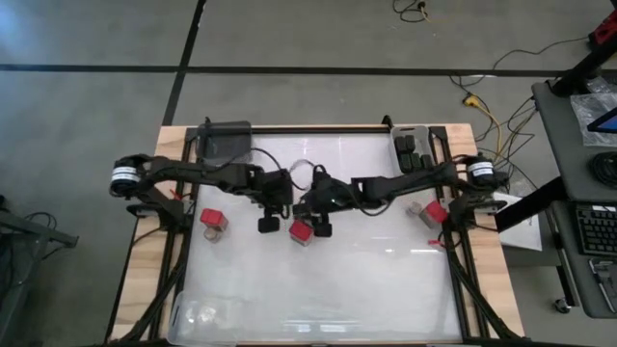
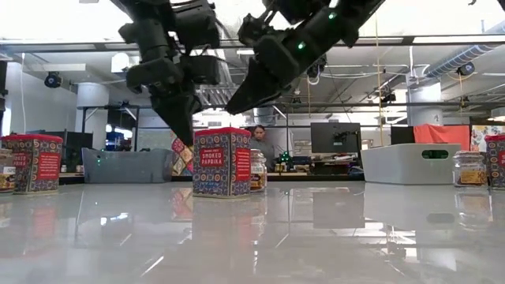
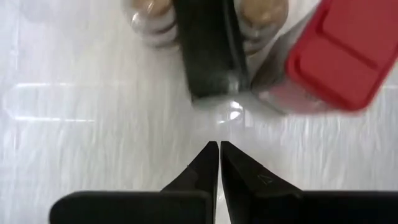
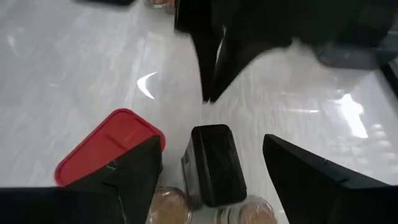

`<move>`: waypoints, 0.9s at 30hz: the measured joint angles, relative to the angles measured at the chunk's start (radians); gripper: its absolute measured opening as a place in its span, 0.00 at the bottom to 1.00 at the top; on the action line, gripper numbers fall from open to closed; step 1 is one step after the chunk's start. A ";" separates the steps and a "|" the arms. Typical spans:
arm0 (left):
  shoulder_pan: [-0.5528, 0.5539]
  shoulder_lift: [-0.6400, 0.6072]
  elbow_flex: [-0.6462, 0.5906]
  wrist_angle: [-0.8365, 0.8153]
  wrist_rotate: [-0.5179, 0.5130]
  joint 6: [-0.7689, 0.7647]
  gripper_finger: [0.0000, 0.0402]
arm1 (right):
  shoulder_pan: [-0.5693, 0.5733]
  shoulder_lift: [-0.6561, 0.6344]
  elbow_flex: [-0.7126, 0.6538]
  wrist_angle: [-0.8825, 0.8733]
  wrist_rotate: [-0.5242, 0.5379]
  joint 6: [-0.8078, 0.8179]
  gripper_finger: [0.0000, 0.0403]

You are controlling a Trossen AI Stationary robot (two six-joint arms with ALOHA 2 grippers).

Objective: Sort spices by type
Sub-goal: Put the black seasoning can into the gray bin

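Mid-table, right claw (image 4: 208, 158) spread wide over black tin (image 4: 213, 163), red tin (image 4: 102, 152) beside, left claw (image 3: 219, 149) pinched shut

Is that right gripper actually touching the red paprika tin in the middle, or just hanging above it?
Apart. In the low view, the right gripper hangs open with clear background showing between its tips and the lid of the red paprika tin standing on the table.

Red-lidded tin (image 2: 222, 162) with patterned sides; black tin (image 4: 213, 163); seemingly tan-topped jars (image 4: 169, 208).

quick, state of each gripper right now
left gripper: closed, holding nothing.
right gripper: open, holding nothing, fingers either side of a black spice container.
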 joint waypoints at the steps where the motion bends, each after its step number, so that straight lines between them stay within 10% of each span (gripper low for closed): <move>1: 0.005 -0.031 -0.027 0.017 0.000 -0.008 0.00 | -0.005 0.015 0.007 -0.001 -0.005 -0.001 0.68; 16: 0.018 -0.458 -0.415 0.322 0.003 -0.106 0.00 | -0.031 0.103 0.113 -0.087 -0.003 -0.018 0.63; 27: 0.018 -0.545 -0.526 0.404 0.004 -0.160 0.00 | -0.054 0.140 0.110 -0.133 -0.070 -0.012 0.59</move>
